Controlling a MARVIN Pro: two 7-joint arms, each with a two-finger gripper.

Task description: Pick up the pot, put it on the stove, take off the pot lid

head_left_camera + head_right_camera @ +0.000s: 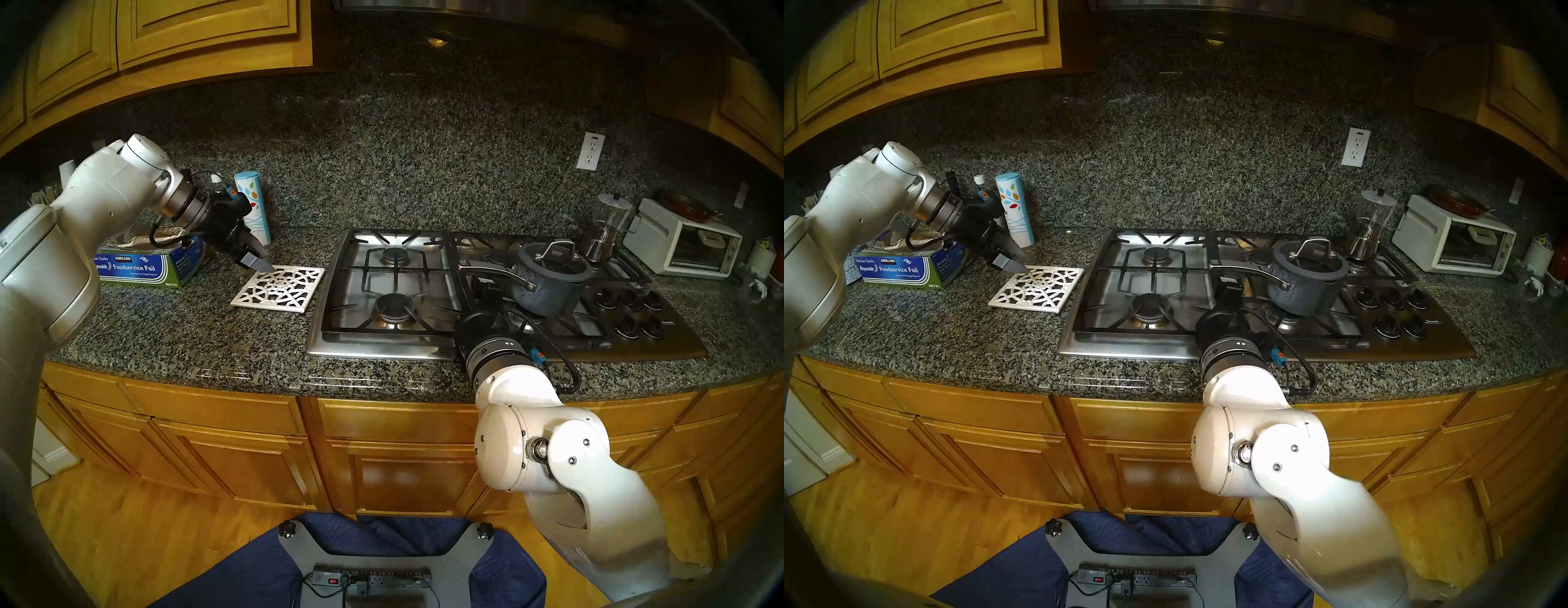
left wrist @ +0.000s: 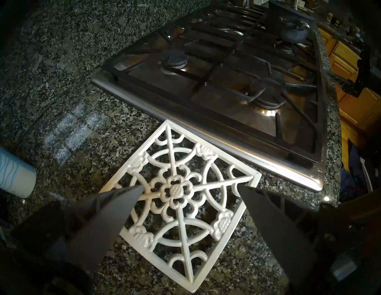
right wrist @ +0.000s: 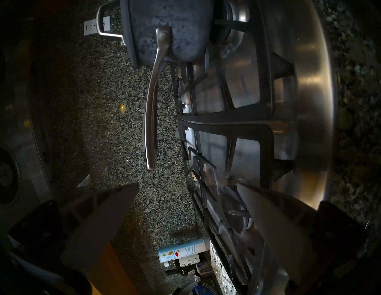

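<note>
You are leaving the pot (image 1: 547, 282) sitting on the stove (image 1: 403, 339) with the pot lid (image 1: 553, 259) on, right gripper (image 3: 187, 189) spread short of its handle, while the left gripper (image 2: 189, 189) is hovering spread over the trivet (image 2: 185, 206).

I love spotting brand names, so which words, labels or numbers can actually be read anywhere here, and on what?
"KIRKLAND", "Reynolds", "Foodservice Foil" and "RK721": on the blue foil box.
"45": on a small label low in the right wrist view; the rest is too blurred.
A brand name by the knobs on the stove: too small to read.
The patterned canister shows leaves and wavy lines, no legible words.
</note>
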